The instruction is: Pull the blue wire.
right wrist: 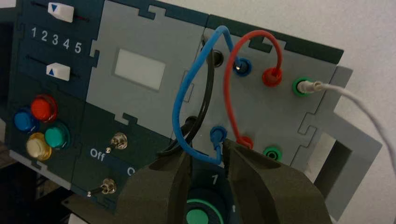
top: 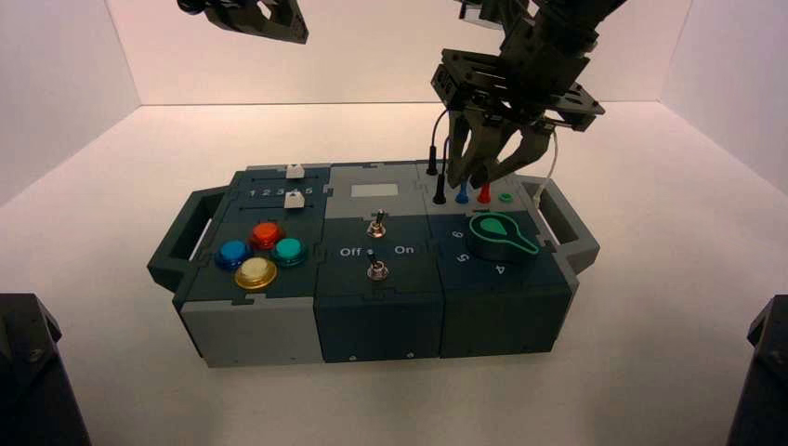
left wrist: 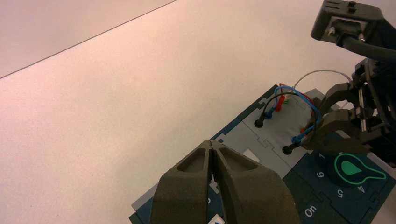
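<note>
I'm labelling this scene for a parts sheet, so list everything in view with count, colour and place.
box: one, dark and grey, center
side handles: two, grey, box's left and right ends
sliders: two, white, upper left
push buttons: four, red, blue, green, yellow, lower left
blank panel: one, white, top middle
toggle switches: two, silver, middle
knob: one, dark and green, lower right
blue wire: one, upper right
other wires: three, black, red, white, upper right
sockets: eight, black, blue, red, green, upper right
left gripper: one, dark, beyond the box, upper left
right gripper: one, dark, at the blue wire's near plug
</note>
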